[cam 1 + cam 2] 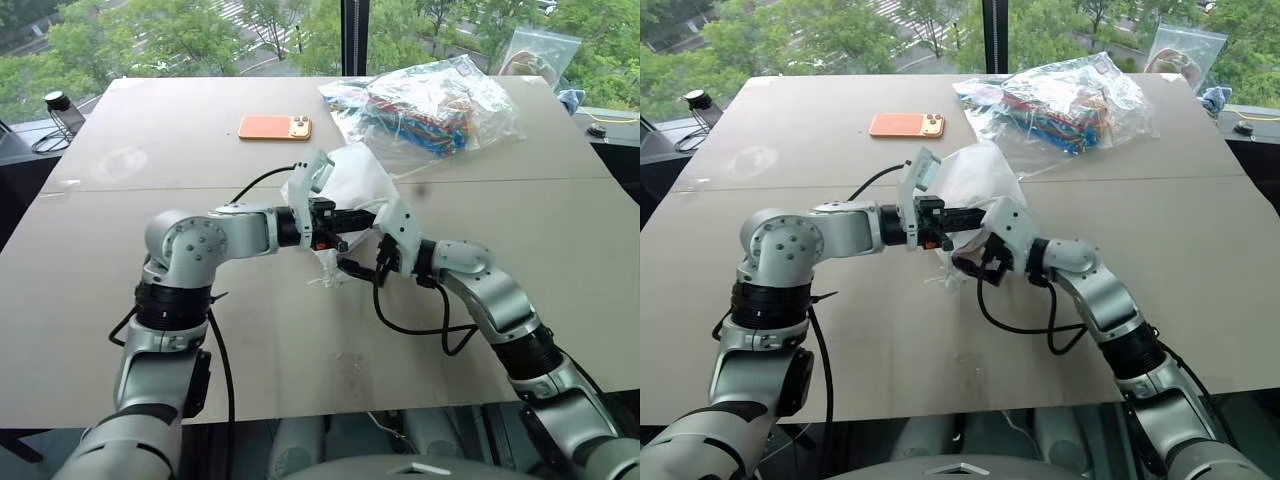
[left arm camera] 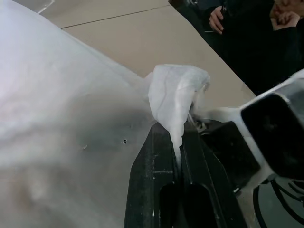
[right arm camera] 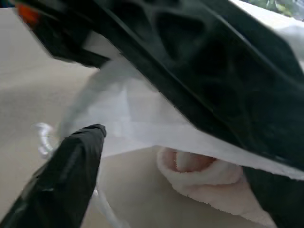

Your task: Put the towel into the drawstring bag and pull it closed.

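**Towel at the bag's mouth, right end effector let go**

Nearest the camera, the left end effector (image 2: 178,156) is clenched on a pinched fold of the drawstring bag (image 1: 345,180), its two black fingers pressed together with the thin milky film squeezed up between them. The bulk of the bag billows beyond and to the far side of that end effector, lifted partly off the worktop (image 1: 150,160). A loose loop of white cord (image 1: 322,282) hangs just below it.

Just beside it, to the right, the right end effector (image 1: 362,262) stands released, its jaws spread wide and holding nothing. The right wrist view shows the towel (image 3: 204,178) directly ahead of its fingers (image 3: 71,161), a rolled cream wad lying under the raised lip of the bag, at or just inside the mouth; how deep it sits cannot be told.

The step in hand looks like the end of stuffing: the towel delivered, the right end effector freed. The next move probably calls for nudging the towel fully inside if it is still proud, then finding a cord with the free end effector and drawing it away from the held edge. The cords are thin and limp, so the pinch will need care.
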Tool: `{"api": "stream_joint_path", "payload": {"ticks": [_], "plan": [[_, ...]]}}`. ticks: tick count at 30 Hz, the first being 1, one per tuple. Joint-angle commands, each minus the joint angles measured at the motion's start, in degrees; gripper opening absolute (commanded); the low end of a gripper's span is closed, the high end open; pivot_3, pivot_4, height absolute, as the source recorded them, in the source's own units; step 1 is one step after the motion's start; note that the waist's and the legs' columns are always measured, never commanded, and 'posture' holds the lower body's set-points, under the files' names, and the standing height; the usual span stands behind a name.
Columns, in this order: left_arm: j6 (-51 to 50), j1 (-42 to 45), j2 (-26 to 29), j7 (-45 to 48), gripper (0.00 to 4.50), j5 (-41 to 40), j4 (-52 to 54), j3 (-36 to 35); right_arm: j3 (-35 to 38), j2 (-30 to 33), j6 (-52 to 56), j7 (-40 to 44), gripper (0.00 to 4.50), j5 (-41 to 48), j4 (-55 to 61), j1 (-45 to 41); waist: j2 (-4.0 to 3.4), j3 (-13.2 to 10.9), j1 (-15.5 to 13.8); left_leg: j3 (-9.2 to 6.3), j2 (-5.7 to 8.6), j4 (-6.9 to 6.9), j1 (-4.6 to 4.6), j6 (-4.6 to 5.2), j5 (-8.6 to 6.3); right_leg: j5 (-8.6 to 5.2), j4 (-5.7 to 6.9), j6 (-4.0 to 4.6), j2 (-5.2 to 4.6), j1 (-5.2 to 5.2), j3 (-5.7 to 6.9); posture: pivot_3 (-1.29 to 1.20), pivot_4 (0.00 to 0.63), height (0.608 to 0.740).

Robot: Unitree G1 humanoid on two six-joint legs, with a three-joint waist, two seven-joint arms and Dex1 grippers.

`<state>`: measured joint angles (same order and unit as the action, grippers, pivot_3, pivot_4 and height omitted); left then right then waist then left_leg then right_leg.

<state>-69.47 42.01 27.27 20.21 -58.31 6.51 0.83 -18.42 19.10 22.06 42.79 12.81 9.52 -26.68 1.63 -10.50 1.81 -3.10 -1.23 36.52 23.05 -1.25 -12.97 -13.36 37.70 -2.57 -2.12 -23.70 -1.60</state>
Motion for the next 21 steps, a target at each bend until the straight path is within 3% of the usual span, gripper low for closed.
{"api": "stream_joint_path", "payload": {"ticks": [1, 6, 11, 15, 21], "plan": [[2.4, 0.3, -1.4, -2.0, 0.0, 3.8, -1.2, -1.7, 4.7, 4.2, 2.3, 3.6, 4.44, 5.6, 10.9, 3.4, 0.0, 0.0, -0.1, -0.01, 0.01, 0.0, 0.01, 0.0, 0.0, 0.0, 0.0, 0.0, -0.01, 0.0, 0.0, 0.0, 0.15, 0.734], [2.7, 0.3, -2.6, -1.5, 0.0, 6.4, -2.2, -3.0, 9.8, 10.5, 9.6, 3.9, 4.44, 11.9, 21.2, 8.4, 0.0, 0.0, 0.2, -0.03, 0.0, 0.01, -0.03, 0.01, 0.0, 0.0, 0.06, 0.0, 0.02, 0.01, 0.01, 0.0, 0.15, 0.734], [1.8, -0.1, -2.5, -0.3, 0.0, 6.9, -1.4, -3.9, 14.9, 14.8, 15.0, -2.3, 4.44, 9.5, 24.0, 12.5, 0.0, 0.0, 0.2, -0.01, -0.01, 0.03, -0.06, 0.01, 0.0, -0.01, 0.11, 0.0, 0.03, 0.02, -0.01, 0.0, 0.15, 0.734], [1.2, 0.0, -2.4, 0.3, 0.0, 7.2, -0.9, -4.3, 16.7, 14.6, 18.4, -9.4, 4.44, 6.3, 23.1, 13.4, 0.0, 0.0, 0.2, 0.02, 0.0, 0.04, -0.06, 0.01, 0.0, -0.01, 0.13, -0.01, 0.02, 0.01, -0.03, 0.0, 0.15, 0.734], [1.1, 0.4, -2.6, 0.5, 0.0, 8.2, -0.6, -4.3, 14.6, 11.8, 20.7, -12.3, 4.44, 6.5, 23.3, 14.0, 0.0, 0.0, 0.2, 0.02, 0.0, 0.03, -0.06, 0.01, 0.0, -0.01, 0.13, -0.01, 0.03, 0.01, -0.04, 0.0, 0.15, 0.734]]}}
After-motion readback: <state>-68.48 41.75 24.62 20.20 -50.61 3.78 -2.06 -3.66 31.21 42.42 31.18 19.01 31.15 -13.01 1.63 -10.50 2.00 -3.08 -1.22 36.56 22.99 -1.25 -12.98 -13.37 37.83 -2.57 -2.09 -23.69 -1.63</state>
